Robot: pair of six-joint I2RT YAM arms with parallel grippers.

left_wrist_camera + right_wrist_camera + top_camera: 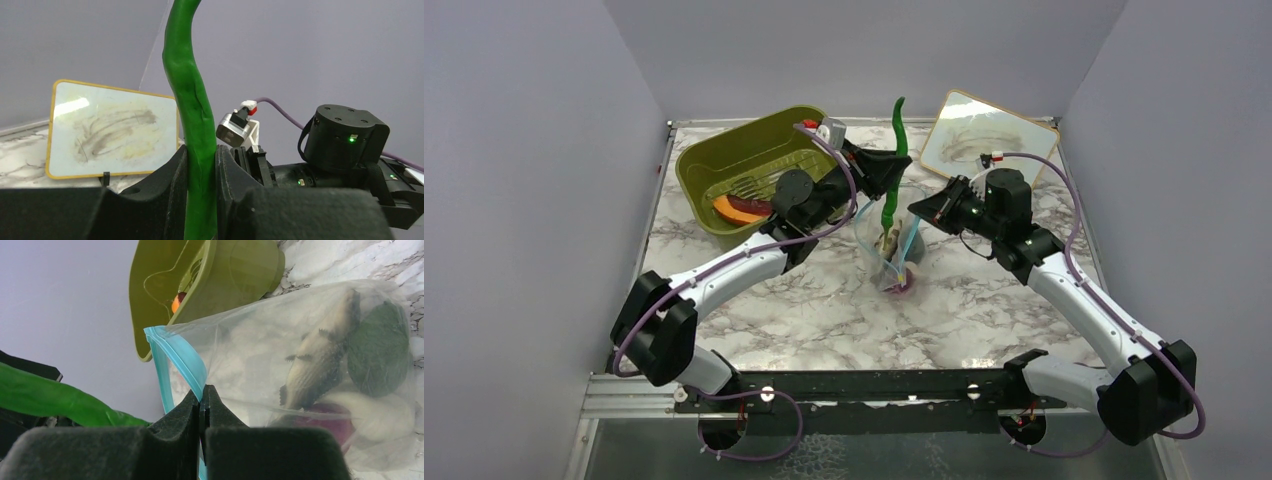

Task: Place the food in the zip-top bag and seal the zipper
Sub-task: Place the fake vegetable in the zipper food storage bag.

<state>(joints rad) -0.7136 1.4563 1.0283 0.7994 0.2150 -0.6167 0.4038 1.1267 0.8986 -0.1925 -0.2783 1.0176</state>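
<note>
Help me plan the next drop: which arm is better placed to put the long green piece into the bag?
Left. Its jaws clamp the green vegetable upright at the mouth of the zip-top bag. The right arm, its jaws shut on the zipper, holds the mouth open, so it is occupied.

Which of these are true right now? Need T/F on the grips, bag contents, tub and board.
1. The left gripper is clamped on the long green vegetable. True.
2. The right gripper is open and empty. False: it is shut on the zipper at the mouth of the zip-top bag.
3. The bag is empty. False: a dark green leaf and a white piece, among others, lie inside.
4. The olive-green tub holds an orange and dark red piece. True.
5. The framed board lies at the near left corner of the table. False: it is at the far right corner.
</note>
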